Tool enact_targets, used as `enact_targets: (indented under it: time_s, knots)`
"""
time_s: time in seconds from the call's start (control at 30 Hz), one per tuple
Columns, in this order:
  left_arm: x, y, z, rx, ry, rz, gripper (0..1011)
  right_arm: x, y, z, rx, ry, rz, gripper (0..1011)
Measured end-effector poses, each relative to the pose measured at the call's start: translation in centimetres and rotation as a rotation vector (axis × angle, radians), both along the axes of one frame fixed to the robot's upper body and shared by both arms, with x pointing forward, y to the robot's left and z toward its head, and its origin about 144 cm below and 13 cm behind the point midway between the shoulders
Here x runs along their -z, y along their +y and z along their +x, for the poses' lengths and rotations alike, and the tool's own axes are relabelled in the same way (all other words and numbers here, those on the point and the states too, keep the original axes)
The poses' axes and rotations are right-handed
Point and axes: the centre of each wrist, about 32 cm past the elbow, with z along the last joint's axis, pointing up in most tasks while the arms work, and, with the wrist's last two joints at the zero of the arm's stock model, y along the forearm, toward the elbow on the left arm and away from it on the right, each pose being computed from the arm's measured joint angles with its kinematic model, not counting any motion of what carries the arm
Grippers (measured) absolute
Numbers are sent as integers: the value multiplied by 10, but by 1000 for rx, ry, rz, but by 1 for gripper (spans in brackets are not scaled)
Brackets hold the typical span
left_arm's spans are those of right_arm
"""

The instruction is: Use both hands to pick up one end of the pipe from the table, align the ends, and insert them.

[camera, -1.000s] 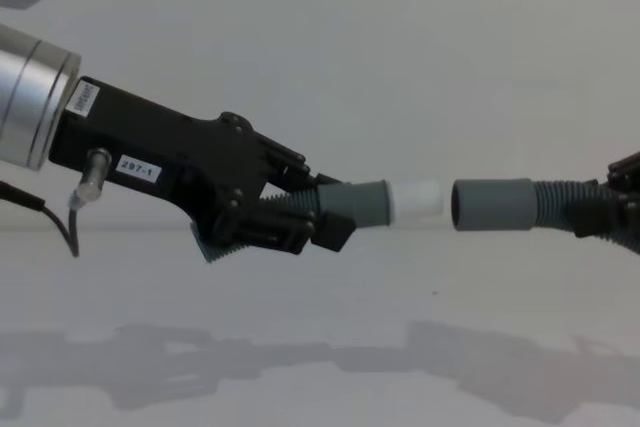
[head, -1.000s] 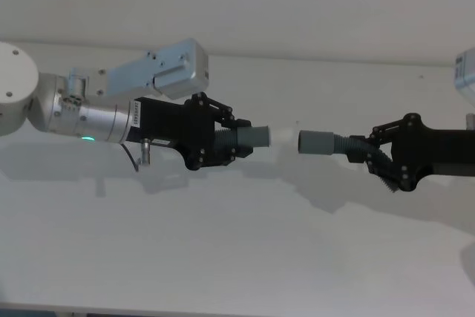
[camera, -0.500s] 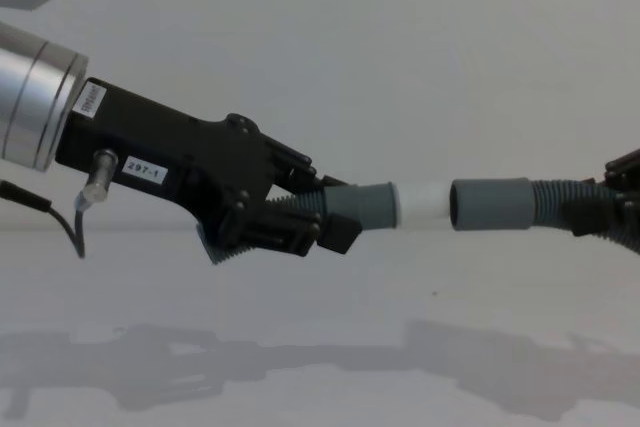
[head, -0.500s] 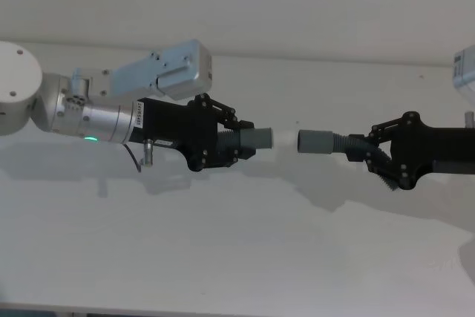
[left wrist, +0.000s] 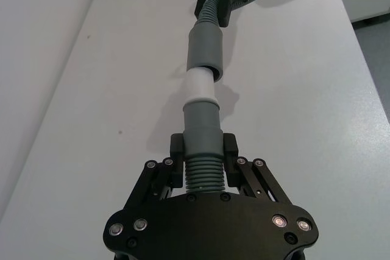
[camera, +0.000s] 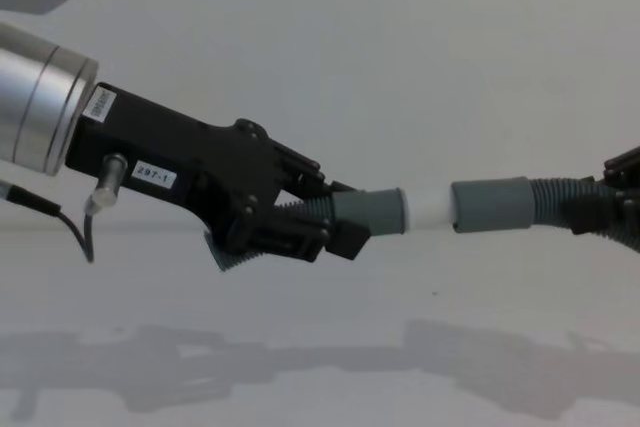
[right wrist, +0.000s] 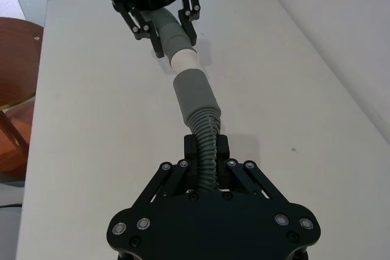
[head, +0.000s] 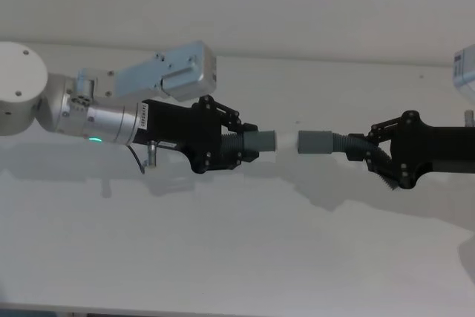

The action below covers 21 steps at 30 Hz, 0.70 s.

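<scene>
Left hand (camera: 300,232) clamped on smooth collar of plug hose piece (camera: 365,211), right hand (head: 378,157) clamped on ribs of cuff hose piece (camera: 515,204). Both pieces held in the air above white worktop (head: 237,250). White plug tip (camera: 428,208) lined up with open grey cuff (camera: 490,205), tip just meeting cuff mouth

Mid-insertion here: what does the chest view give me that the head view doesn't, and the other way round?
Chest view alone: the white plug tip has just met the open grey cuff at its mouth, seen side-on, and the "297-1" label. Head view alone: both grippers whole, left gripper and right gripper, plus the green light on the left wrist. Both: each gripper shut on its hose piece, held above the table.
</scene>
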Motion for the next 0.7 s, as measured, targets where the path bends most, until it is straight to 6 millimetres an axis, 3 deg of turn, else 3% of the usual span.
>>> enact_targets:
  time_s: [0.7]
  knots:
    - [0,-4,2,11,13,-14,371,0,0,3,1,2,12,162]
